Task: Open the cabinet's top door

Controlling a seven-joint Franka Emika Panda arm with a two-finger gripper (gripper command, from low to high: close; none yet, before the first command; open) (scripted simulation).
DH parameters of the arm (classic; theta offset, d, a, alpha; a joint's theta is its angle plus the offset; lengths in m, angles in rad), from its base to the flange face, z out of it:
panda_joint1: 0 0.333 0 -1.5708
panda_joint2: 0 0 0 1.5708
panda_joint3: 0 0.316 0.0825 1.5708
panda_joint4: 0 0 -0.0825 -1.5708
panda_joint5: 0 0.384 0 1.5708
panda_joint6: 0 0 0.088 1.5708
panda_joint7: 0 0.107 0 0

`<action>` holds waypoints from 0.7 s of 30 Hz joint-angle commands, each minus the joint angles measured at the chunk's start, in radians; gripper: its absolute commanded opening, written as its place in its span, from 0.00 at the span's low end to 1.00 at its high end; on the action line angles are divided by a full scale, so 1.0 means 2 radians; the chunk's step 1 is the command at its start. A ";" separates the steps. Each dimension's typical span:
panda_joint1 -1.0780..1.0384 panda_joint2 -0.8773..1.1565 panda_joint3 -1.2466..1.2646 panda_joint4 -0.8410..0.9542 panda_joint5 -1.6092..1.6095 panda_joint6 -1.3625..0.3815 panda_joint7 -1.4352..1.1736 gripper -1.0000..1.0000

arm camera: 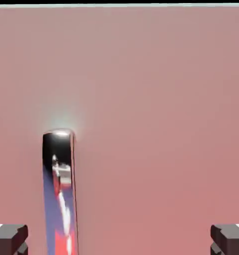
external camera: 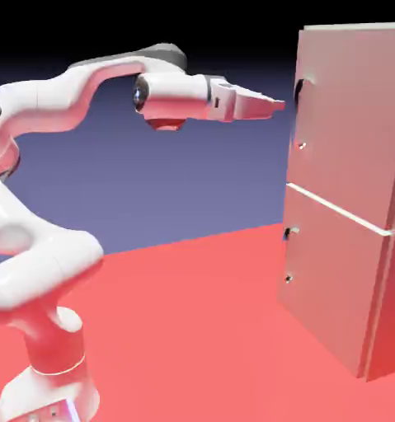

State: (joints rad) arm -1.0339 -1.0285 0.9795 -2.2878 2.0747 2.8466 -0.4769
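Note:
The cabinet stands tall at the exterior view's right, pale and boxy with two stacked panels. Its top door is flush with the front, and a small dark curved handle sits near its left edge. My gripper points level at that handle, a short gap away and touching nothing. In the hand view the top door fills the picture. The shiny dark handle runs down the lower left, just inside my left fingertip. My gripper is open with nothing between its fingers.
The lower door carries two small dark knobs near its left edge. The red table spreads between my base and the cabinet.

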 commanded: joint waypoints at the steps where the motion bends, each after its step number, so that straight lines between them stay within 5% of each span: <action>1: -0.011 -0.005 0.010 0.005 0.022 -0.002 -0.013 0.50; 14: -0.171 -0.026 0.125 0.114 0.183 -0.022 -0.095 0.50; 15: -0.171 -0.026 0.125 0.114 0.183 -0.022 -0.095 0.00; 21: -0.099 -0.025 0.060 0.023 0.183 -0.121 -0.135 0.00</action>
State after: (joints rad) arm -1.2317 -1.0787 1.0990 -2.2416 2.4402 2.6034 -0.7464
